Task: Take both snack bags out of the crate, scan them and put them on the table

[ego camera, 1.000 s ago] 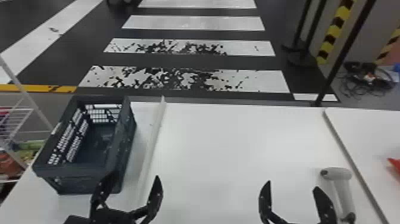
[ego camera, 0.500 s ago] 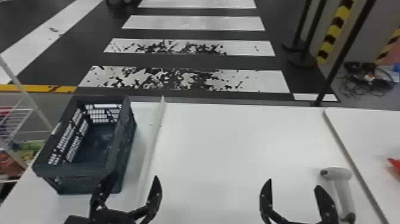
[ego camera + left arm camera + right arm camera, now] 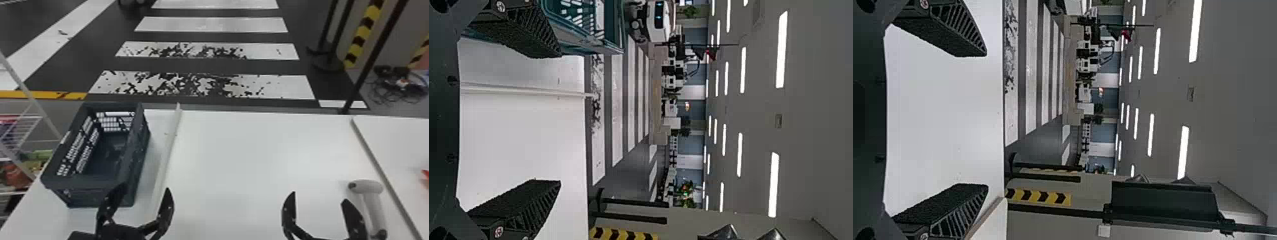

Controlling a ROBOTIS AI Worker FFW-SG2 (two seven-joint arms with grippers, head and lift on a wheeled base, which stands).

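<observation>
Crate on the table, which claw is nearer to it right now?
Left. The left claw sits by the near right corner of the crate; the right claw is across the table, beside the scanner.

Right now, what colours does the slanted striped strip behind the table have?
The striped strip is yellow and black, seen best in the head view.

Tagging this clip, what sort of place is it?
Probably an indoor demo hall: a black-and-white painted crosswalk, long white ceiling lights, and a white-topped table facing them.
</observation>
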